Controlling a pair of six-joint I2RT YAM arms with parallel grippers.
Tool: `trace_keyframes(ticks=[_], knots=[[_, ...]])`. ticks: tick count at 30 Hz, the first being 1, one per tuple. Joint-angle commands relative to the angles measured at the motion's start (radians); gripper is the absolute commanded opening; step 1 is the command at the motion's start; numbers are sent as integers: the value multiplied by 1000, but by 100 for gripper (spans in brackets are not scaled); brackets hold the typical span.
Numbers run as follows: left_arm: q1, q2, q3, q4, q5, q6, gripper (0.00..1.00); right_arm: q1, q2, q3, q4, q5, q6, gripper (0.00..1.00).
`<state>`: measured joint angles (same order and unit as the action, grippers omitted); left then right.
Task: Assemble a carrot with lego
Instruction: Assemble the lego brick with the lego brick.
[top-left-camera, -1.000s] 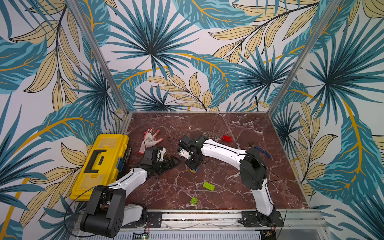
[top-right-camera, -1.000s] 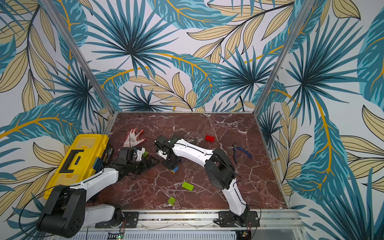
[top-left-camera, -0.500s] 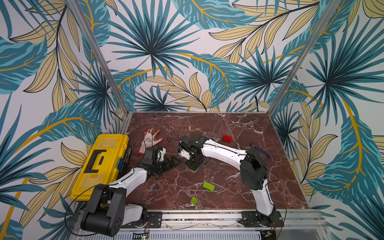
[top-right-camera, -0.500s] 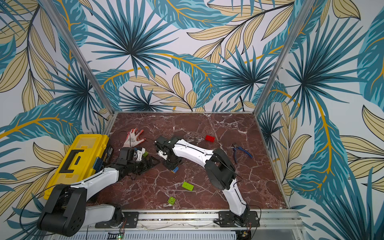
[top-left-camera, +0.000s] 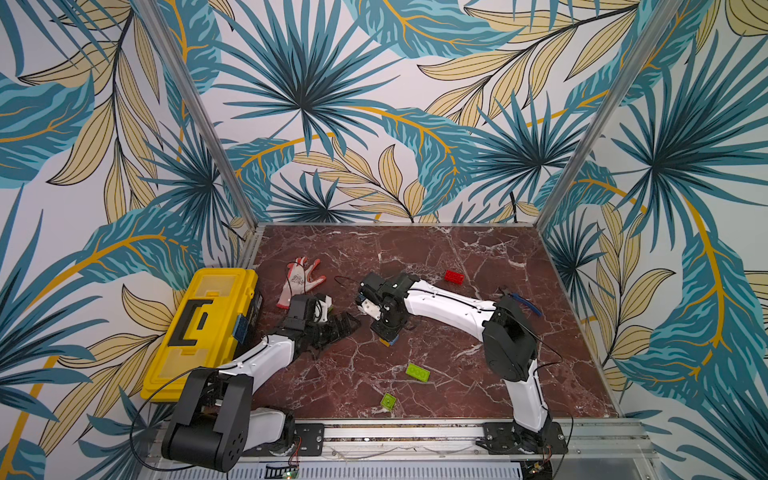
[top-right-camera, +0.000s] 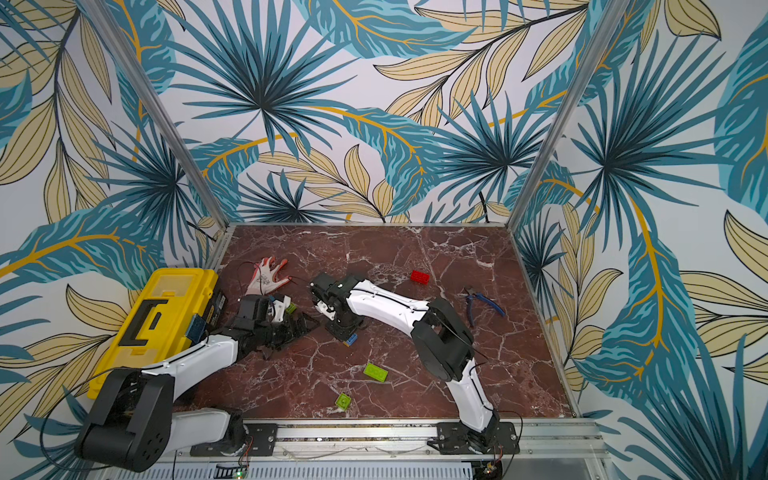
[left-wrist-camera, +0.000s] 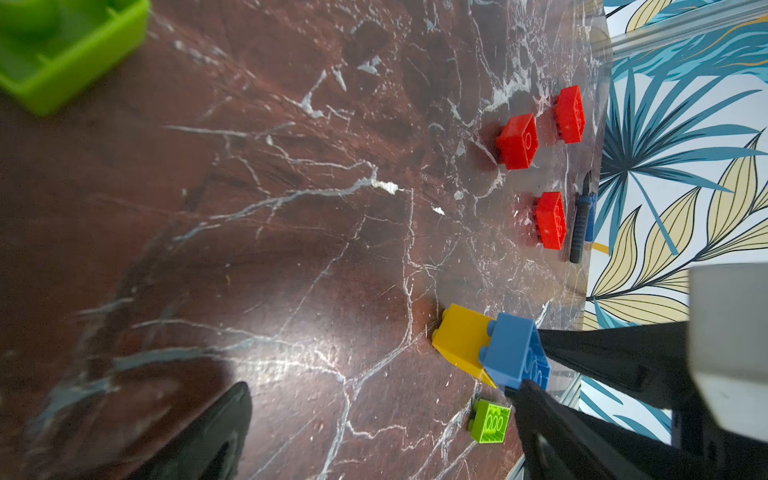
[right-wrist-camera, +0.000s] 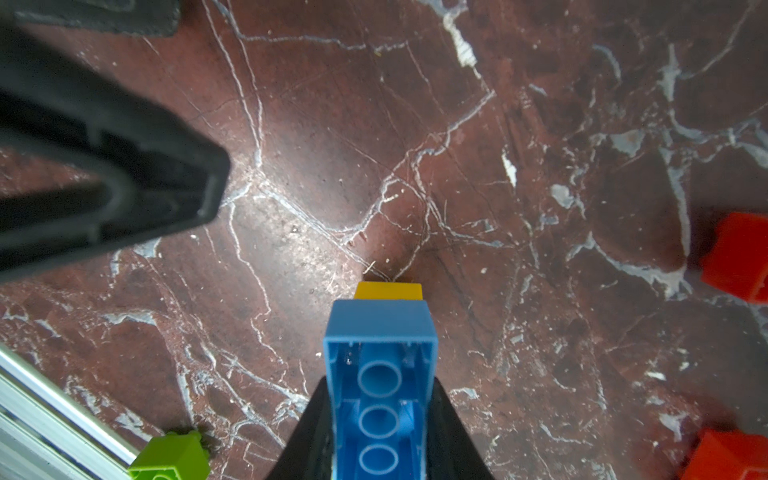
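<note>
Over the last second almost nothing shifts. My right claw (top-left-camera: 386, 332) stays clamped on the blue brick (right-wrist-camera: 380, 332), hollow side up, its studs meeting the yellow brick (left-wrist-camera: 459, 336), which sits near the middle of the tabletop (top-left-camera: 478, 249). Blue studs show at the seam in the left wrist view and the blue brick sits a little askew. I judge the joint not yet pressed home, so the stillness reads as a push in progress rather than a finished step. My left claw (top-left-camera: 338, 330) stays wide and empty just beside the pair, well placed to brace it. The carrot (top-left-camera: 388, 340) is only these two pieces so far. Three red bricks (left-wrist-camera: 517, 141) wait toward the right edge, and lime green bricks (top-left-camera: 417, 372) lie toward the front edge.
</note>
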<state>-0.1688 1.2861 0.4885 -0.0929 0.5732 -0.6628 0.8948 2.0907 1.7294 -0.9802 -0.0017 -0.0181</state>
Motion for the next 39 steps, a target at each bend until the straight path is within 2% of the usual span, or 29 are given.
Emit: trace_keyframes(ticks=[1,22,29,32,39], knots=[[8,12,5,21,13,11,99,2,69,-56,-6,49,16,24],[6,33,14,19,14,11,99,5,128,-28,-94,166,24,24],[7,36,15,22,15,11,99,4,140,-33,-74,96,22,23],[6,36,15,22,15,12,99,3,133,-59,-47,89,-17,23],[6,46,16,28,20,11,99,-22,96,-92,-7,112,-224,24]])
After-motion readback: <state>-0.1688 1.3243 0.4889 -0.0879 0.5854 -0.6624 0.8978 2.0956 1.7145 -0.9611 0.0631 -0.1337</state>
